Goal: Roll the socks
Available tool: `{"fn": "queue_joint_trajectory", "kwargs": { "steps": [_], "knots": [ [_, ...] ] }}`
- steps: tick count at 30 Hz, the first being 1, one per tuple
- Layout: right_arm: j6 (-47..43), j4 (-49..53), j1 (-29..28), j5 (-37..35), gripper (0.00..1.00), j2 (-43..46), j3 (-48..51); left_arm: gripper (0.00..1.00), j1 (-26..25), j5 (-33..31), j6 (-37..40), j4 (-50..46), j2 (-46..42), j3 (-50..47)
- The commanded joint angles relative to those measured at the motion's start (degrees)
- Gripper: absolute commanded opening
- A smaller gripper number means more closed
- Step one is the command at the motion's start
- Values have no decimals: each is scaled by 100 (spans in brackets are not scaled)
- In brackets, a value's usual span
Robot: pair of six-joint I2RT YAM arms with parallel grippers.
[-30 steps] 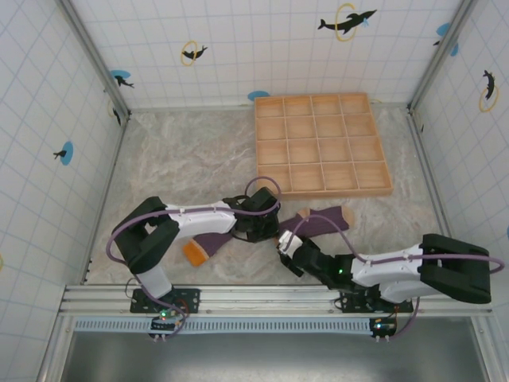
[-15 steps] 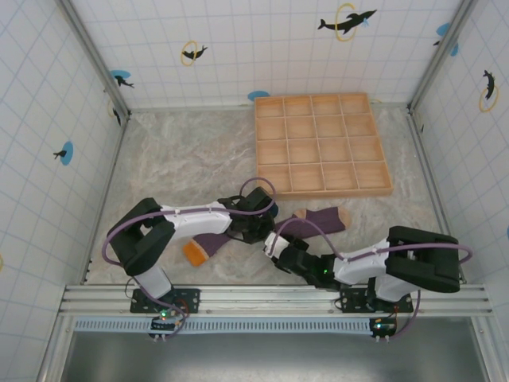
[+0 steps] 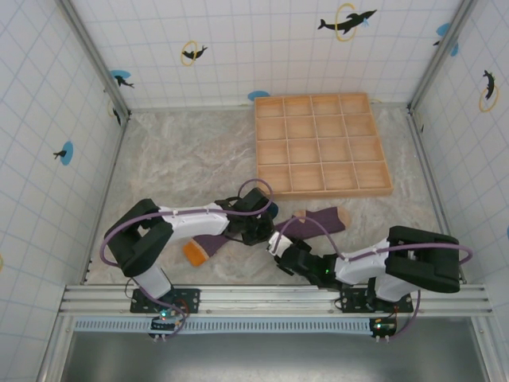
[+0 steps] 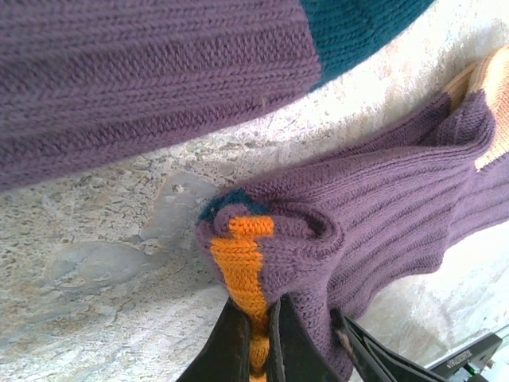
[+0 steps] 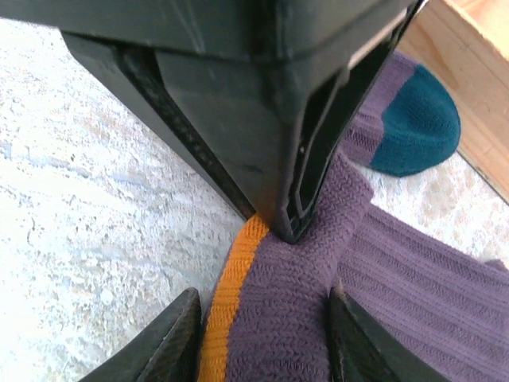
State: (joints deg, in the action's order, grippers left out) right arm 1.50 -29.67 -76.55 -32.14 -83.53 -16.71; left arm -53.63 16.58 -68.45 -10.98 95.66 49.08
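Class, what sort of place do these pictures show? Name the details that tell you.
Probably a robot test cell: a left arm and right arm bolted to a metal rail, tile-print walls with dolphin stickers closing in a table, and a wooden grid tray.

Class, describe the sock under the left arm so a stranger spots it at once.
From the wooden grid tray at the back, come nearer to two purple socks. Pick the one under the left arm: the orange-tipped sock, bright orange at its near end, whereas the peach-patched sock lies toward the right arm.
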Motion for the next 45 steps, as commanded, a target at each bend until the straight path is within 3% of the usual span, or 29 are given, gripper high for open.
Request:
{"fn": "queue_joint_trajectory", "kwargs": {
  "steps": [1, 10, 14, 15, 20, 24, 30, 34, 40, 45],
  "knots": [
    [219, 128, 31, 57, 45, 144, 164, 0, 10, 159, -168, -146, 59, -129],
    [281, 191, 112, 63, 27, -104, 24, 0, 13, 196, -160, -118, 96, -120],
    [426, 213, 121, 143, 5, -133, 14, 0, 14, 154, -210, -118, 83, -140],
    [486, 200, 132, 186, 2, -129, 27, 4, 18, 126, -253, -102, 62, -159],
    [1193, 75, 437, 963, 0, 127, 299, 51, 19, 13, -354, 81, -119, -171],
    [2035, -279, 861, 1751, 0, 609, 737, 68, 19, -106, -355, 439, -305, -176],
    [3234, -664, 1426, 2419, 0, 1280, 1312, 68, 19, -449, -206, 714, -548, -158],
    [4037, -923, 1723, 2768, 0, 1565, 1653, 63, -7, -469, -169, 832, -544, -177],
    [5147, -1289, 2117, 3021, 0, 1823, 2203, 58, -81, -563, -60, 992, -618, -159],
    [5712, -952, 2332, 3133, 0, 1986, 2326, 52, -126, -410, -46, 993, -481, -125]
  ]
}}
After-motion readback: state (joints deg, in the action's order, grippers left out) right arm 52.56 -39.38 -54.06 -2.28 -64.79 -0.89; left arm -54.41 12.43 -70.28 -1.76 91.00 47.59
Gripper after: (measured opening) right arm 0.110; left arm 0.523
